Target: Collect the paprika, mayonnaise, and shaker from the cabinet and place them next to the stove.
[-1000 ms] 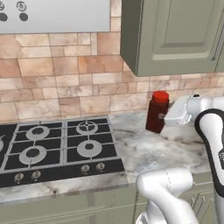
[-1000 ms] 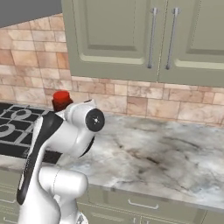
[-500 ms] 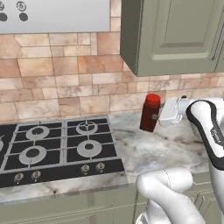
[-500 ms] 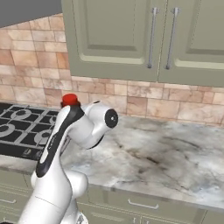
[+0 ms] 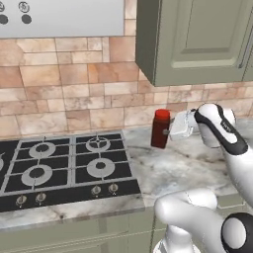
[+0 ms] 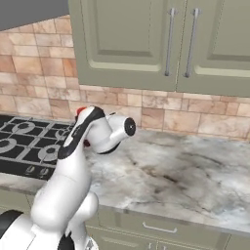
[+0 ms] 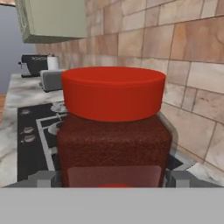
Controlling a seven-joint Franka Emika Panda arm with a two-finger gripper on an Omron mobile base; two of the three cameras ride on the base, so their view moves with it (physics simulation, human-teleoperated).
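Paprika (image 5: 160, 128) held upright above the marble bench (image 5: 197, 168), just right of the stove (image 5: 64, 168) and below the closed cabinet (image 5: 197, 39). Gripper (image 5: 179, 126) beside the bottle, fingers (image 7: 43, 178) gripping it and carrying it along.

A backsplash (image 5: 64, 94) of tan and reddish stone tiles runs behind the grey-veined marble desk (image 6: 195, 180). Below the desk's front edge, at 6 o'clock in the right base view, sit olive-green drawers (image 6: 161, 229) with slim silver pulls. Soft, even light falls with faint shadows.
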